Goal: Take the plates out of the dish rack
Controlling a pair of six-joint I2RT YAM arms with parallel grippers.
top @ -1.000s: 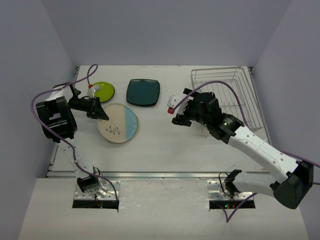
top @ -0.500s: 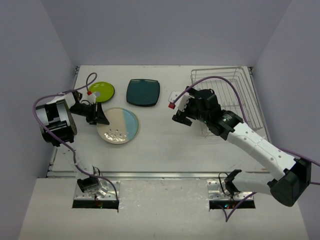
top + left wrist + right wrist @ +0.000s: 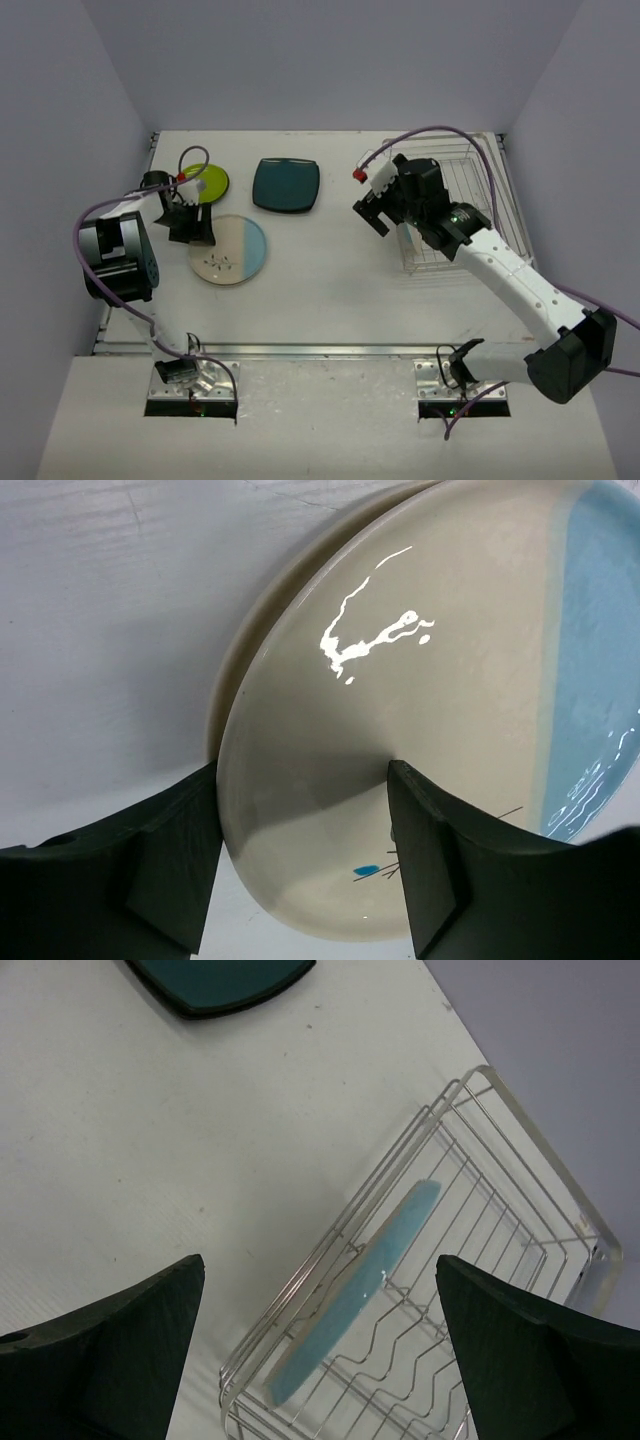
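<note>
At least four plates [image 3: 286,185] lie on the worktop [image 3: 320,290]. Left hand [image 3: 193,232], spread, straddles the cream plate [image 3: 420,680] rim, likely letting go. Right hand [image 3: 372,212], spread wide, hovers over the rack [image 3: 490,200], probably lining up on its upright blue plate [image 3: 362,1290].

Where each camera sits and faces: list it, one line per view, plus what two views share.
Top external: above and behind the bases, looking down on the table; both arms, left hand and right hand show.
Left wrist: on the left arm, looking down at the cream-and-blue plate; its two dark fingers show.
Right wrist: on the right arm, looking down at the dish rack holding a pale blue plate; its fingers show.
Shared: top external and right wrist both show the dish rack and teal plate.
</note>
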